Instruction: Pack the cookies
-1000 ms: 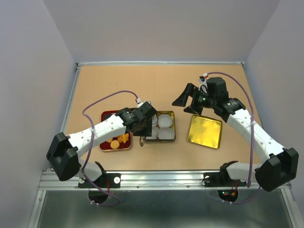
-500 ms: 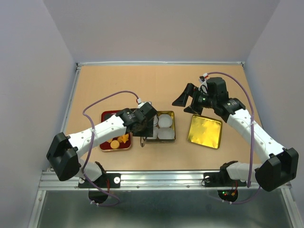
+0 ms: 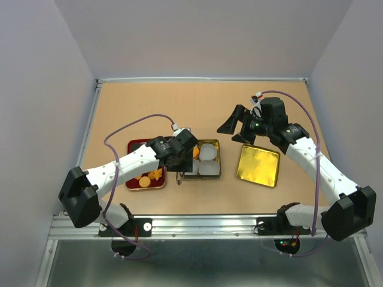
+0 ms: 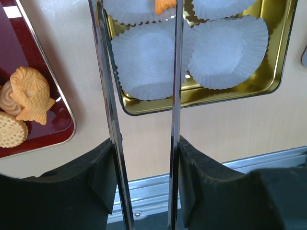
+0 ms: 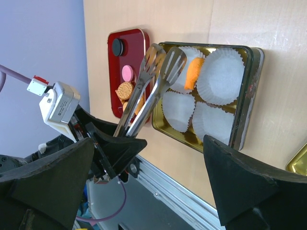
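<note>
Top external view: the worktop [image 3: 179,101] lies open across its far half, with a raised rail on the left edge and walls close on 3 sides. A gold tin [image 3: 219,160] sits mid-worktop, a red tray [image 3: 136,149] is just beside it on the left, and a gold lid [image 3: 258,165] lies apart on the right. The left arm reaches low across the tray. The left gripper [image 3: 180,160] is at the tin's left rim with its jaws pinching a pair of tongs [image 3: 179,174]. The right arm stretches forward and inward. The right gripper [image 3: 238,128] hangs over bare worktop behind the lid, jaws spread wide and empty. 1 orange cookie [image 3: 196,153] is in the tin; the other cookies [image 3: 145,178] lie in the tray.

Left wrist view: the 2 tong arms run parallel and apart over the tin's near-left corner. White paper cups [image 4: 144,62] fill the tin. A fish-shaped cookie [image 4: 29,93] overlaps a round cookie [image 4: 10,130] in the tray.

Right wrist view: the tong tips sit slightly apart, holding nothing, beside the orange cookie in 1 of 4 cups. A dark cookie [image 5: 117,46] and a pink cookie [image 5: 127,73] lie in the tray.
</note>
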You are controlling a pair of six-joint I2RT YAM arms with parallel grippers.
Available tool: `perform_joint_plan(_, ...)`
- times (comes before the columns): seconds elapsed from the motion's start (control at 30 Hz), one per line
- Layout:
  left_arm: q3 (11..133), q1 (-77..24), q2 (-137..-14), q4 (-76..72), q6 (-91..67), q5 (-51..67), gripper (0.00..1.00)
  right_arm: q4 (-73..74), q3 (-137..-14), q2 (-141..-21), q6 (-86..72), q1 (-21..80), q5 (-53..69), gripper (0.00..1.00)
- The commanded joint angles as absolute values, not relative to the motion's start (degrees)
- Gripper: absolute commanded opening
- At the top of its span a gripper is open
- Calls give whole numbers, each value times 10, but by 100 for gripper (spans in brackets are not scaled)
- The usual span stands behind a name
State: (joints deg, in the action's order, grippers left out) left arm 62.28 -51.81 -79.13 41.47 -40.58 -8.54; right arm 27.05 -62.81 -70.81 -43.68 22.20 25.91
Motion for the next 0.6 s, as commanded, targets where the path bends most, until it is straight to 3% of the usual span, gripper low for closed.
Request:
perform_joint_plan(0.0,649,-523,-787,431,-410,-106,55,267,-617,-693,-426,224,258,100)
perform_joint_plan(0.17,684,-524,-770,458,-412,-120,46,268,-617,-695,-425,224,258,100)
perform_joint_plan(0.33,708,-524,-735,527,-438,-158,45,266,-617,-703,-423,224,258,100)
perform_joint_plan(0.57,586,-512,-614,578,-512,-175,48,266,-615,-715,-423,223,265,100)
